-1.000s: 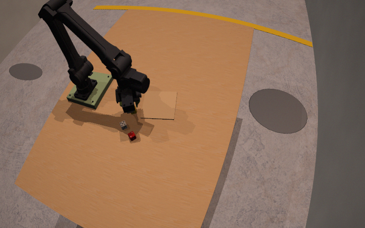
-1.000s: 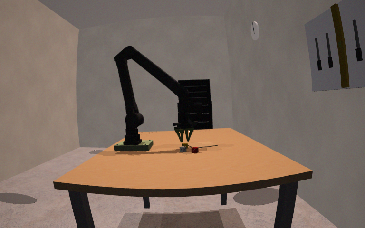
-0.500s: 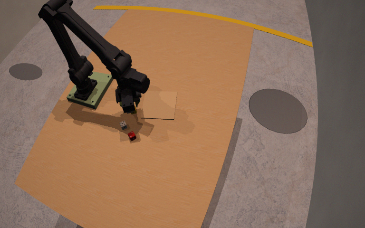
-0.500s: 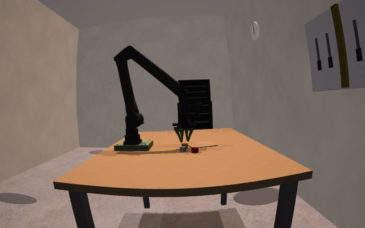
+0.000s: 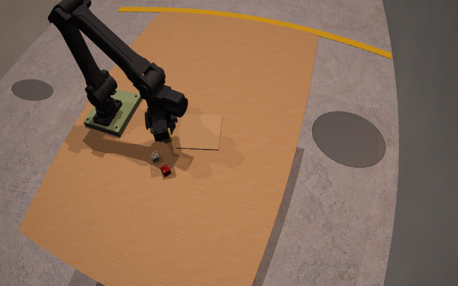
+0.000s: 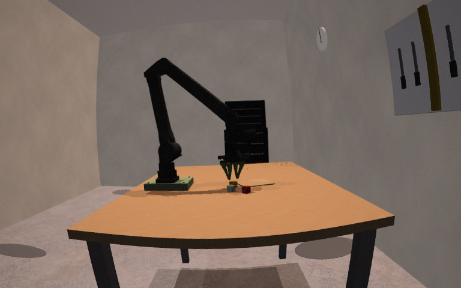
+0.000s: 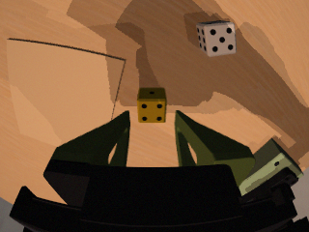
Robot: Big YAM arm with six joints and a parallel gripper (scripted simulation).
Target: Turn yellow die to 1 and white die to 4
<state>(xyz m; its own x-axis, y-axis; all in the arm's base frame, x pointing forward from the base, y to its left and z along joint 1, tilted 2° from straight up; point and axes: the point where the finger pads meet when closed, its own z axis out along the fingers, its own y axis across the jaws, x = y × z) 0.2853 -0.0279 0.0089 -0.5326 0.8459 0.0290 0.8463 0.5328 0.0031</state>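
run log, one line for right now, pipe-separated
hand: open, above yellow die | white die: 5 up, off mat | grasp: none

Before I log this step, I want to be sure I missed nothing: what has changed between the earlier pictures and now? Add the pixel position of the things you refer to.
Nothing visibly changed: no die was taken hold of or let go. The yellow die (image 5: 169,139) (image 6: 233,183) (image 7: 152,111), white die (image 5: 154,156) (image 6: 231,188) (image 7: 221,40), red die (image 5: 165,170) (image 6: 246,189) and mat (image 5: 201,133) (image 6: 260,180) (image 7: 58,87) stayed put, as did the arm, its jaws open and holding nothing.
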